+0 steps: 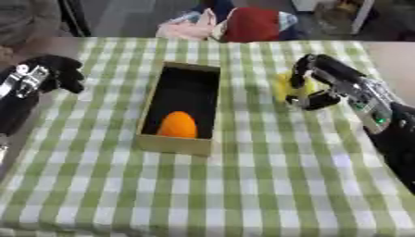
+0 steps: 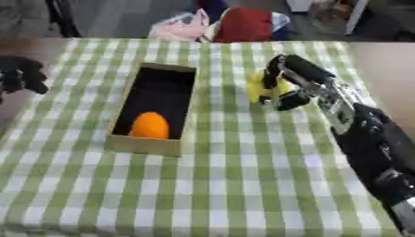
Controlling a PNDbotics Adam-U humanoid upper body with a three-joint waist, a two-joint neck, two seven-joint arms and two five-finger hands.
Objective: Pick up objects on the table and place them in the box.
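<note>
Your right hand (image 2: 285,90) was curled round a small yellow object (image 2: 258,88) beside the box (image 1: 177,142), which held an orange (image 1: 178,125); no writing was legible.

Counting one cardboard box (image 1: 178,142) mid-table, one orange thing (image 1: 178,124) inside the box at its near end, one yellow thing (image 2: 261,88) right of the box, plus two robot hands, one (image 1: 50,70) left of the box, one (image 2: 285,85) right.

No readable text or labels, as far as visible
</note>
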